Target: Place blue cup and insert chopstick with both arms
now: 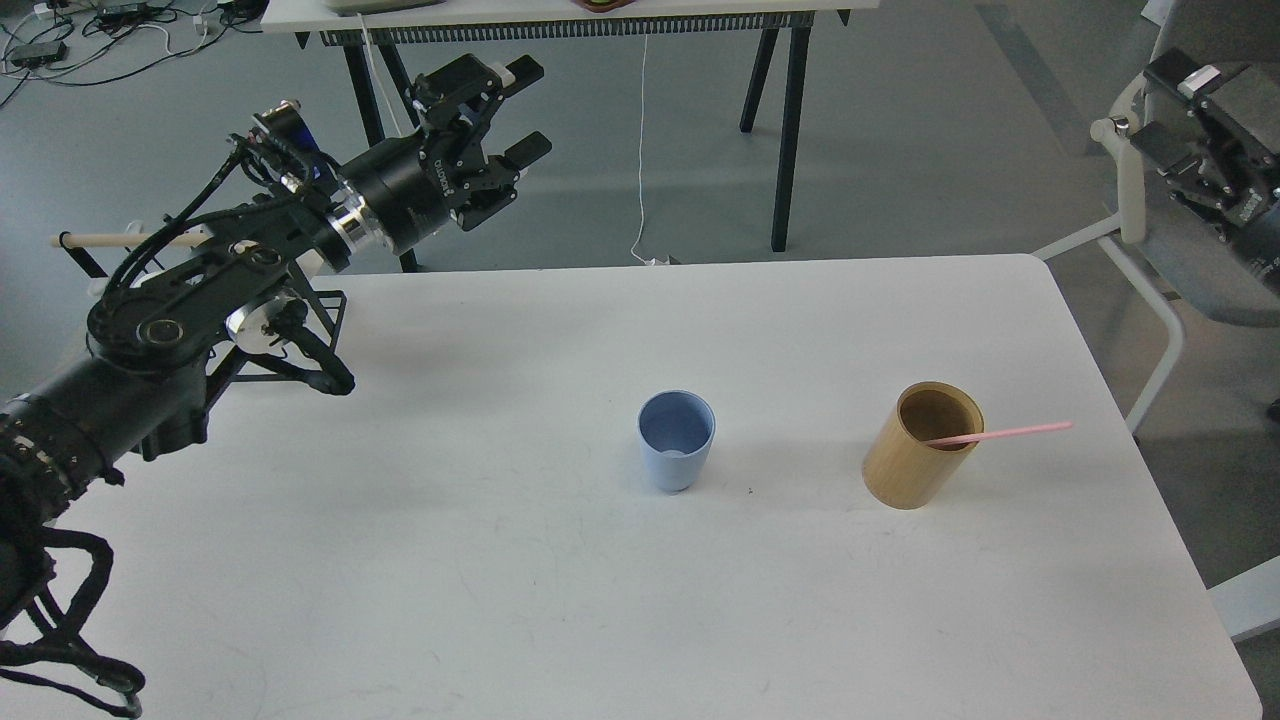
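At the middle of the white tabletop (520, 560) stands the small pale blue matte cup (676, 440), upright with its mouth open to the ceiling, so it looks already set where a stick could be dropped into it. At three o'clock from it, well apart, stands the wider tan wooden cylinder holder (920, 448), also upright. The thin pink chopstick (1000, 433) leans inside that holder, its free end poking out over the rim toward three o'clock, which leaves a graspable length clear of the wood.

The left gripper (505, 120) hangs off the table's far edge at about ten o'clock from the cup, its fingers spread and holding nothing; it appears lifted clear so the cup stays unobstructed. The right gripper (1195, 150) sits at the frame's edge near two o'clock, well away from the holder; its fingers are apart. By my judgement the placing is done and the chopstick transfer is not yet begun.
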Controlling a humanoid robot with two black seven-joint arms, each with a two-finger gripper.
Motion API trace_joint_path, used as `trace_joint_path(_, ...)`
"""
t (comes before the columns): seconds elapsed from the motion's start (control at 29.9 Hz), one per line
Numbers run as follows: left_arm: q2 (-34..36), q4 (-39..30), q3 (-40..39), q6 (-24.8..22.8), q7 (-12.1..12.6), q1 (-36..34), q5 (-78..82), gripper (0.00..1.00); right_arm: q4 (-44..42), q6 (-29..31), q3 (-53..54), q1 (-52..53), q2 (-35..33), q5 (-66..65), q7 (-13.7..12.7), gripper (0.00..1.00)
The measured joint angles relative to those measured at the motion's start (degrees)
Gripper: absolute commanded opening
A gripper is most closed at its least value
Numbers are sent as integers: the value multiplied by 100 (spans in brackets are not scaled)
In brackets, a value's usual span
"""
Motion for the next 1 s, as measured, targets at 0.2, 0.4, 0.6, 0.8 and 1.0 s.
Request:
trace_joint_path(0.2,208,0,-43,0,0,264,-2,87,889,-2184,-8,-1093,-193,-1722,0,96)
trace_joint_path(0.4,222,5,-46,1,0,382,0,87,976,-2794,-23,-2308,-215,-2615,0,91)
trace_joint_path(0.6,125,8,-39,1,-1,400,6,87,910,-2808,-86,-3134,-175,-2683,0,81)
trace_joint_path(0.8,111,45,-26,2,-2,443,12,88,625,-2808,-326,-3316,-33,-2680,0,68)
trace_joint_path(1.0,103,68,-20,2,-2,485,12,89,410,-2808,-370,-3256,319,-2675,-1,58)
